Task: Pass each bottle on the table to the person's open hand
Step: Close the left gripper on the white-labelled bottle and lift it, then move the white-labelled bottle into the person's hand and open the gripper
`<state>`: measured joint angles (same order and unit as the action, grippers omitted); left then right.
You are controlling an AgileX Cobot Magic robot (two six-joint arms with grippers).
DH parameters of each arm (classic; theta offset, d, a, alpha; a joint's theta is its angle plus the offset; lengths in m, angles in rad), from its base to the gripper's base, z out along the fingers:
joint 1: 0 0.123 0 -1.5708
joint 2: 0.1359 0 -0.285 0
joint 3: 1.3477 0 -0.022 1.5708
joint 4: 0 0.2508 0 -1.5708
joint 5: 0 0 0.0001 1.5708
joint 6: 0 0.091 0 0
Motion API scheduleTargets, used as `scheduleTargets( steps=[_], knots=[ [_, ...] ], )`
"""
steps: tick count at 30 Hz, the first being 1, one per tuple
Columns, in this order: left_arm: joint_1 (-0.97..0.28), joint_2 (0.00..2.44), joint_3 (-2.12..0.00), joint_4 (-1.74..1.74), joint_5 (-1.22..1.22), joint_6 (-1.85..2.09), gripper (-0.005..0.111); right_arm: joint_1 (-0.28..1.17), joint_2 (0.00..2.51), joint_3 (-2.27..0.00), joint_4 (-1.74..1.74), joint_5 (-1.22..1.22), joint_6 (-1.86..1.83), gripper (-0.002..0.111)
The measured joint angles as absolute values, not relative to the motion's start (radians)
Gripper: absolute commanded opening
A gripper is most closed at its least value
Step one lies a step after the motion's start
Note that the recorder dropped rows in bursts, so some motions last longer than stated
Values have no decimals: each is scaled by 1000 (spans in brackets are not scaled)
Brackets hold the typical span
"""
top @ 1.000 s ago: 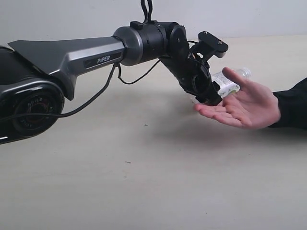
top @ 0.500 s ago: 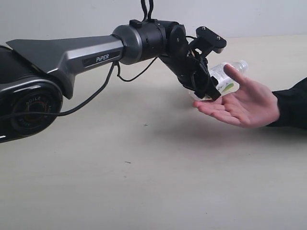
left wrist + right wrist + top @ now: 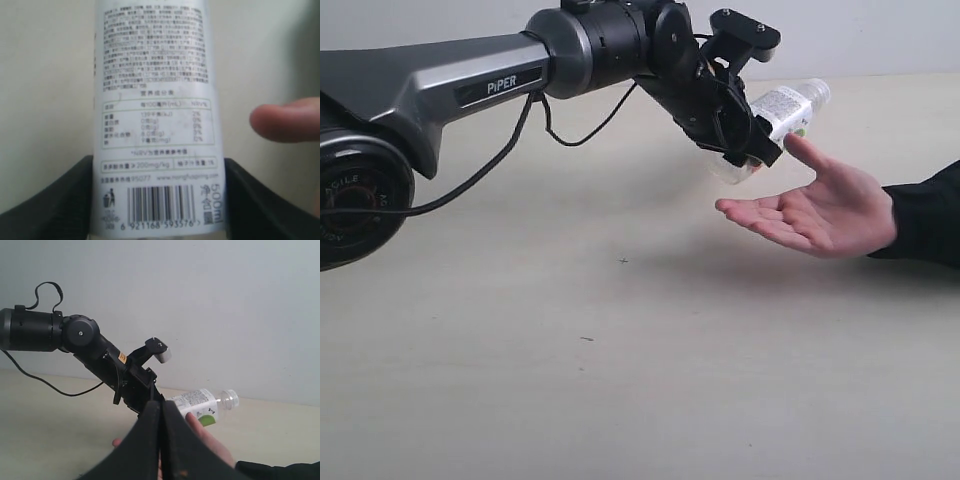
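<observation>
Bottle (image 3: 782, 106) should be lowered until its side rests in the open hand (image 3: 820, 205), and only then should the jaws be parted, slowly. It is clamped at its label's lower end between the fingers of the left gripper (image 3: 748, 150), tilted, with its base projecting past the fingertips, just above the palm.

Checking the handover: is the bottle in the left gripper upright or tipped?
Tipped: the bottle lies slanted in the left gripper, neck end raised.
</observation>
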<state>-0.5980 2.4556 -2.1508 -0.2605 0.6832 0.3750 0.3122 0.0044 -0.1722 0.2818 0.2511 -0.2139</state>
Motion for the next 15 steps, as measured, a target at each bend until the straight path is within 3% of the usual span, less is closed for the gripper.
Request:
scheduleTargets(
  steps=[15],
  knots=[
    [-630, 2372, -2151, -258, 756, 326, 0, 312, 4, -172, 282, 251, -214, 0]
  ],
)
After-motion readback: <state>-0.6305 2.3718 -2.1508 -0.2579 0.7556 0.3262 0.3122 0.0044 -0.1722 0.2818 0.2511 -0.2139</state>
